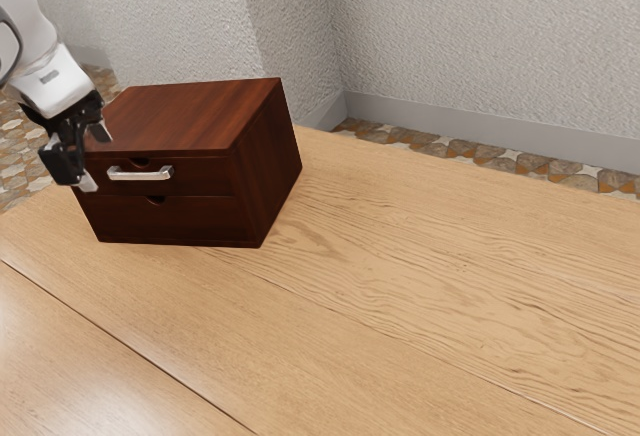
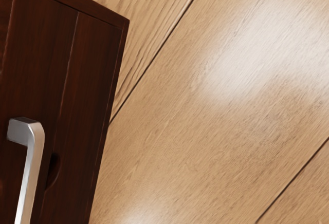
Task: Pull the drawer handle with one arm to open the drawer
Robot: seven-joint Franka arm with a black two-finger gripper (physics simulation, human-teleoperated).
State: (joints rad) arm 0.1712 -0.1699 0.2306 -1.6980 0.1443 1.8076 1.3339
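One handle (image 1: 140, 172) sits on the top drawer (image 1: 205, 176), which looks shut, with the gripper (image 1: 95, 159) at its 9 o'clock end, fingers spread and empty; clenching from here may catch only the handle's tip and slip off when pulling

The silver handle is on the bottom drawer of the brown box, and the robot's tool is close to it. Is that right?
Not quite. The silver handle is on the top drawer of the brown box, not the bottom one, as the exterior view shows. The tool is indeed close to it, by the handle's end at that view's left.
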